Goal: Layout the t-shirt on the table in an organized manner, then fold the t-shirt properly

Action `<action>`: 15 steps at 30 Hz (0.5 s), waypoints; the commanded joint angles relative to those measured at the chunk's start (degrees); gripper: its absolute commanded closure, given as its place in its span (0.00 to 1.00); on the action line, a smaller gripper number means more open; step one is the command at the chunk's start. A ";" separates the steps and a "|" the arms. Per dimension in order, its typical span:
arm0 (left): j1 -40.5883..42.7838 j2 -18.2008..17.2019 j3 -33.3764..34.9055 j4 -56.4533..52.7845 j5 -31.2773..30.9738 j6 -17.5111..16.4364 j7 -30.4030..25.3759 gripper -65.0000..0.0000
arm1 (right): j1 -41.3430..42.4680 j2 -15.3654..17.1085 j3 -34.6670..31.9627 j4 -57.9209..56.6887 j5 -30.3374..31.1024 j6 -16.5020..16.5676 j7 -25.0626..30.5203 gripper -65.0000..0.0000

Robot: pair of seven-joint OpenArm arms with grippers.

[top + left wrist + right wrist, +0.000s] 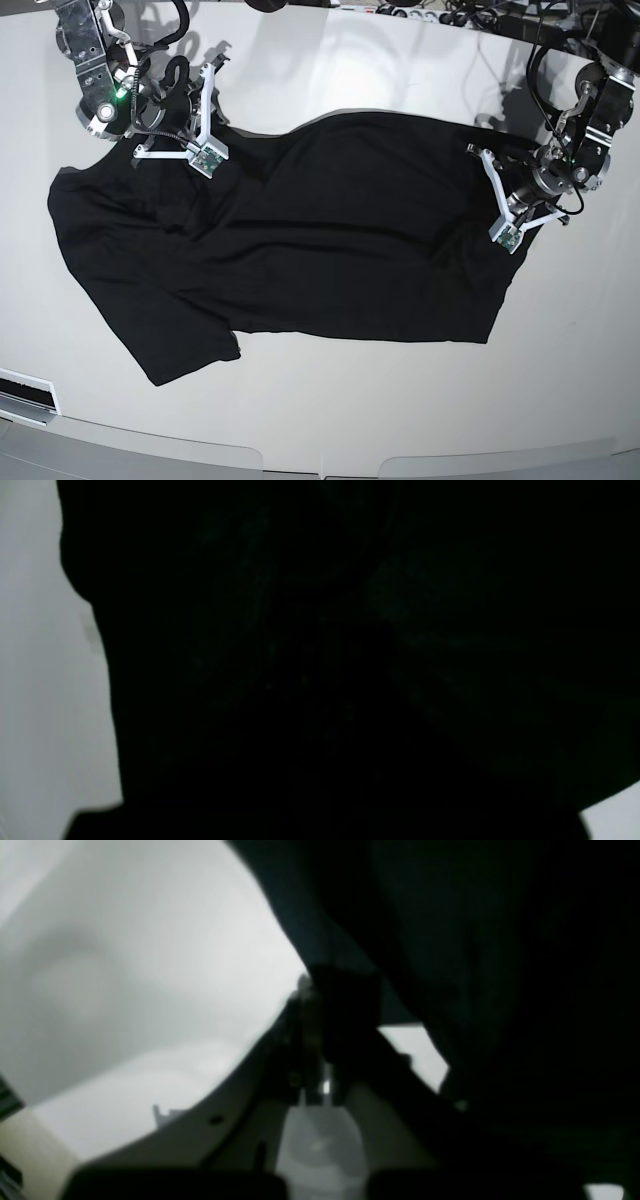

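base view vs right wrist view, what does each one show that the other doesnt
Only the base view shows the whole t-shirt spread across the table, wrinkled, plus both arms, the left gripper at the opposite shirt edge. Only the right wrist view shows the right gripper up close, closing on the t-shirt edge, though it is blurry. Both share black cloth on the white table.

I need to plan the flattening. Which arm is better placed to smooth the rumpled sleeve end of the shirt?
Right: its gripper sits at the t-shirt's rumpled sleeve end; the left gripper is at the opposite edge.
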 commanded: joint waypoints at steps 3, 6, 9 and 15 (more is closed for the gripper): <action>0.79 -0.66 0.28 -0.09 0.17 -0.83 3.52 1.00 | 0.20 0.46 0.22 2.32 5.97 2.10 -9.07 1.00; 0.76 -0.66 0.28 -0.09 0.17 -0.85 3.50 1.00 | -0.42 0.46 0.22 6.25 15.23 2.12 -21.99 1.00; 0.74 -0.63 0.28 -0.09 0.15 -0.85 3.45 1.00 | -2.99 0.46 0.22 11.45 23.93 3.21 -30.73 1.00; 0.74 -0.63 0.28 -0.09 0.15 -0.85 3.43 1.00 | -11.61 0.44 0.22 18.86 39.26 3.47 -31.42 1.00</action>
